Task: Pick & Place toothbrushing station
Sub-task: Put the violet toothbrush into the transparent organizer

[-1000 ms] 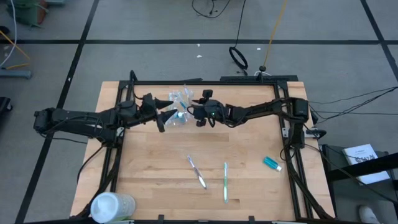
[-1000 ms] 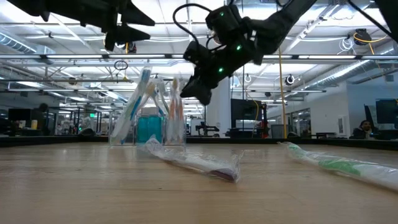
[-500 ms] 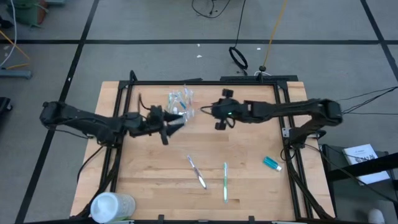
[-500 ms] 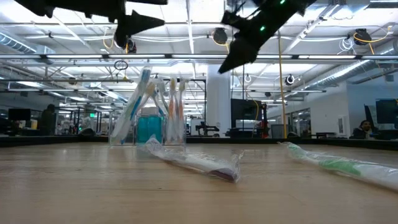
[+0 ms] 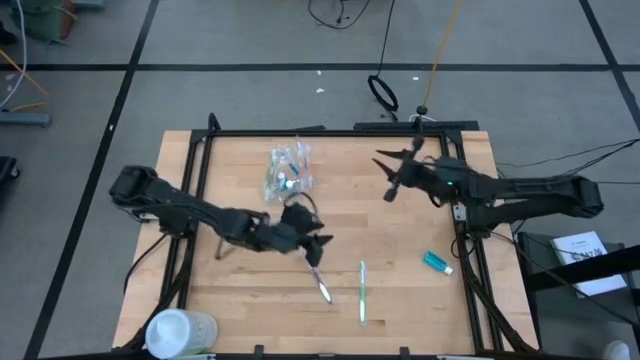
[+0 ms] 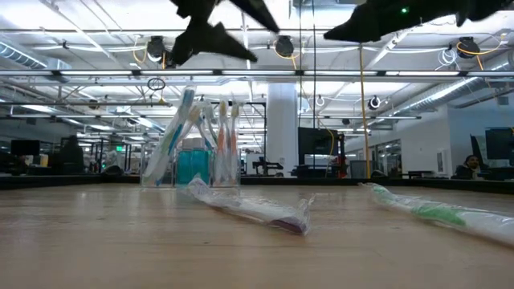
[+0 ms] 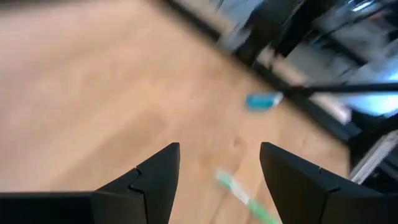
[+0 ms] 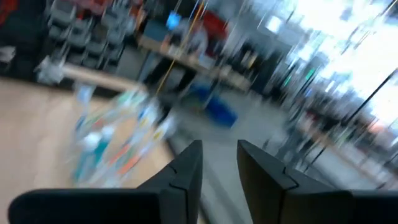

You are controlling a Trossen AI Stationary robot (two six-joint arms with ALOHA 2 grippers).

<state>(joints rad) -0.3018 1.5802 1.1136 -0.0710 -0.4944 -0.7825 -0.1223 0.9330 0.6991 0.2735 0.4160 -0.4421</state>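
A small clear cup (image 5: 288,170) stands upright on the table's far middle with several pastel toothbrushes and a teal tube in it, also visible in the low view (image 6: 193,164). Two wrapped toothbrushes lie flat nearer the front, one purple-tipped (image 5: 317,277) and one green (image 5: 362,292). A teal toothpaste tube (image 5: 437,262) lies near the right edge. My left gripper (image 5: 320,248) hovers open above the table just beyond the purple-tipped brush. My right gripper (image 5: 384,176) hangs high, to the right of the cup, open by a narrow gap (image 8: 219,152) with nothing in it.
A bigger white cylindrical container (image 5: 180,330) lies at the near left corner. A dark frame (image 5: 330,131) borders the table. Bare wood lies between the cup and the loose brushes. Cables and a stand sit on the floor beyond the far edge.
My left gripper has left the cup's side, swinging toward the near edge and the right until above the purple-tipped brush's far end, and stays open. My right gripper has drawn away from the cup toward the right edge and risen. The cup has stayed put.
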